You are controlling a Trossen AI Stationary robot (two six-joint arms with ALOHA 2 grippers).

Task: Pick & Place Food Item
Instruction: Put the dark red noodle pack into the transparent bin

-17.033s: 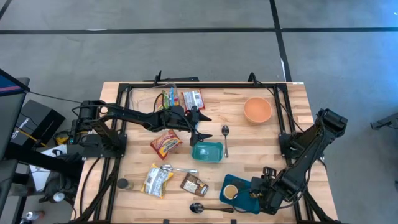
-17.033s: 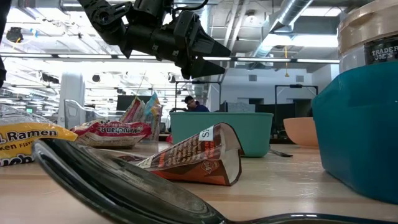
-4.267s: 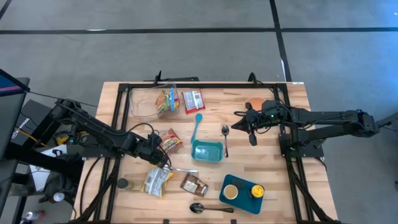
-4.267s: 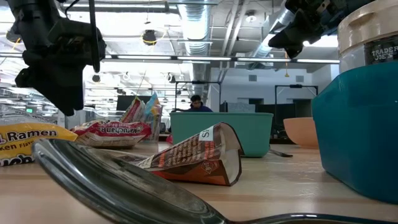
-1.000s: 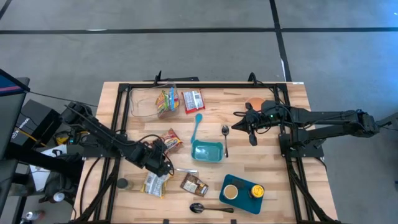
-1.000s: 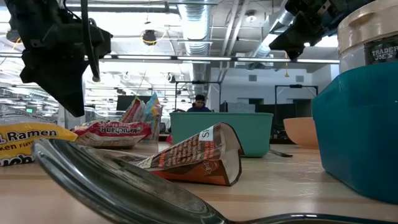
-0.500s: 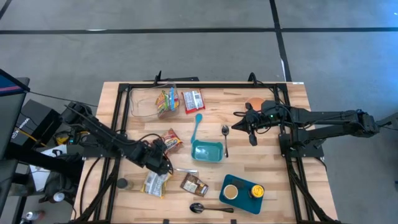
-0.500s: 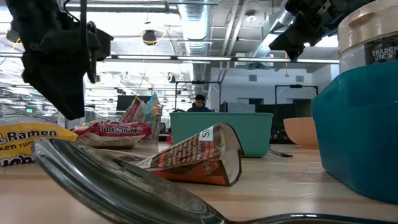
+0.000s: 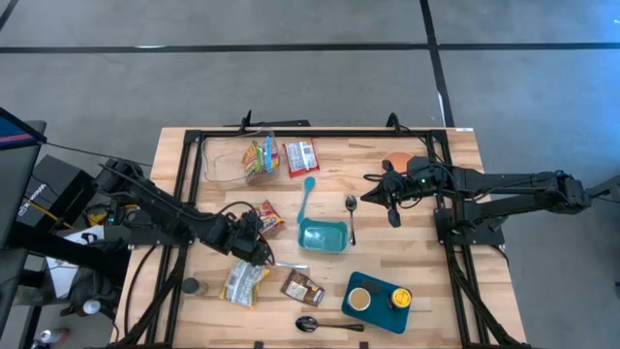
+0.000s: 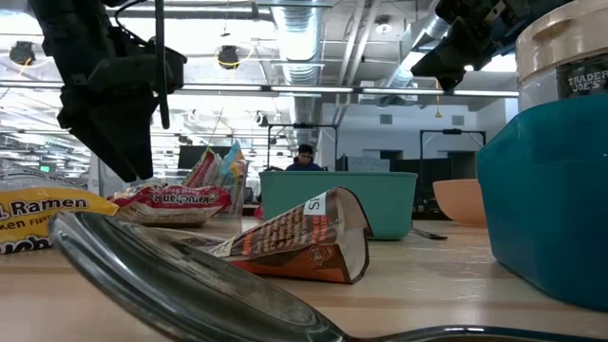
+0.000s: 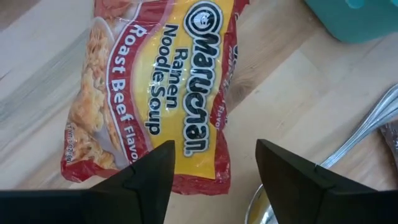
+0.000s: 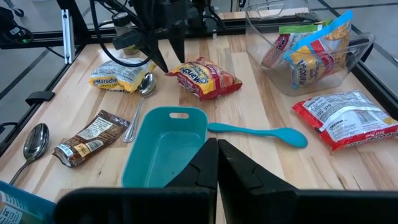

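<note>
A red Maruchan ramen packet (image 11: pixel 155 87) lies flat on the wooden table, left of the teal container (image 9: pixel 323 236). It also shows in the high view (image 9: pixel 266 217). My left gripper (image 11: pixel 214 171) hangs open just above the packet's near end and touches nothing. It sits between the red packet and a yellow ramen packet (image 9: pixel 242 283). A metal spoon (image 11: pixel 354 137) lies beside it. My right gripper (image 9: pixel 372 194) hovers shut and empty over the table's far right, its fingers meeting in its wrist view (image 12: pixel 216 155).
A clear tub (image 9: pixel 242 155) of snack packets and a red-white packet (image 9: pixel 300 155) lie near the back edge, left of centre. A teal spoon (image 9: pixel 308 194) leans on the teal container. A brown wrapper (image 9: pixel 302 288), a teal tray with a jar (image 9: pixel 378 301) and spoons lie near the front edge.
My left gripper has moved down and toward the table's front, closer to the red ramen packet. My right arm has moved up and toward the table's back.
</note>
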